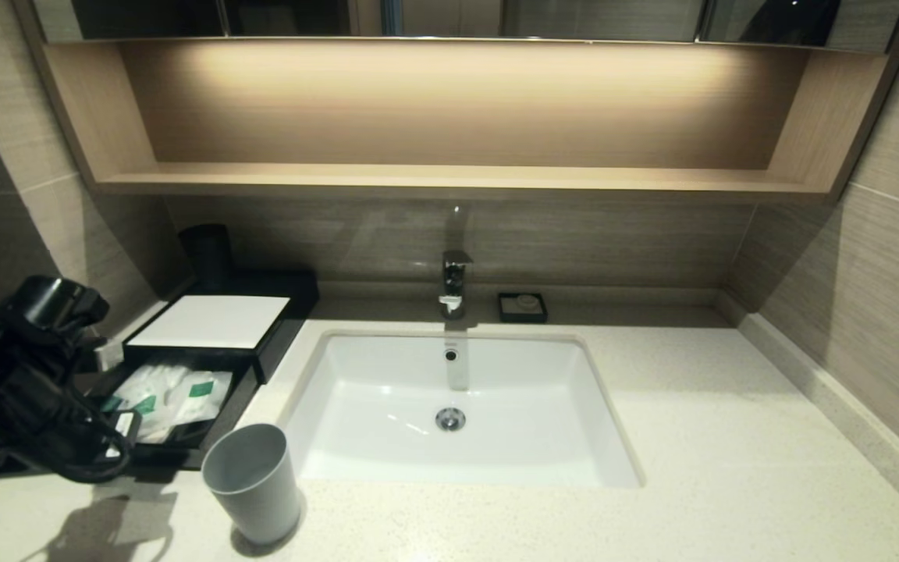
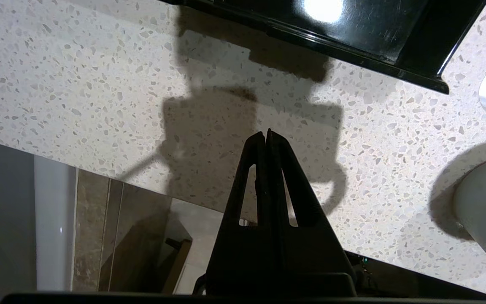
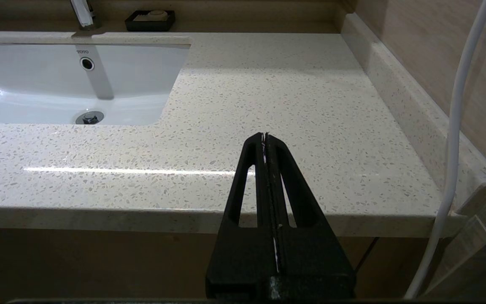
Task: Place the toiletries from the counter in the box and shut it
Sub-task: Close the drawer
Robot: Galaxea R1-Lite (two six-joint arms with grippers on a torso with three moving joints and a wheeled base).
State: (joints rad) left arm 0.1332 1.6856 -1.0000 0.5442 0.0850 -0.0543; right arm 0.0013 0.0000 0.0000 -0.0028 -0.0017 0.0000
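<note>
Nearest the robot, the left claw (image 2: 266, 134) hangs over the front left part of the tabletop (image 1: 730, 437), its two fingers pressed together with nothing between them; in the head view the arm shows as a dark bulk at the left edge, partly covering the front of the box (image 1: 262, 355). The right claw (image 3: 265, 136) is parked low in front of the tabletop's right front edge, also pinched closed and holding nothing, with a white cable (image 3: 454, 126) hanging beside it.

Just beyond the left arm, a grey cup (image 1: 253, 481) stands upright near the front left corner of the white sink (image 1: 387, 437), close to the box but apart from it. The box sits left of the sink, running back towards the wall. Its front part is open, and the sachets (image 1: 176, 394) lie inside it, whitish packets with green labels; there seem to be several overlapping, though the arm hides part of them, so the count is uncertain. Behind that, the white top panel (image 1: 211, 320) covers the rear part.

Further back, a dark cylinder (image 1: 207, 254) stands behind the box against the wall. The tap (image 1: 453, 285) rises behind the sink, with a small black soap dish (image 1: 522, 307) to its right. Above all runs the wooden wall shelf (image 1: 449, 179).
</note>
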